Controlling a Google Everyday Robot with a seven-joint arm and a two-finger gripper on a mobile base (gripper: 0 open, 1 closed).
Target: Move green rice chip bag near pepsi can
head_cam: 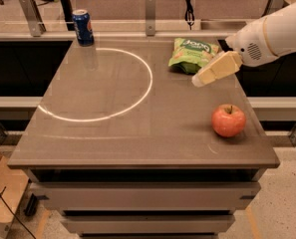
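The green rice chip bag lies flat at the back right of the grey table. The pepsi can stands upright at the back left corner, far from the bag. My gripper reaches in from the right on a white arm, its pale tip hanging just in front of and right of the bag, above the tabletop. It holds nothing.
A red-orange apple sits near the table's right front edge, below the gripper. A bright light ring marks the table's left middle. A rail with metal posts runs behind the table.
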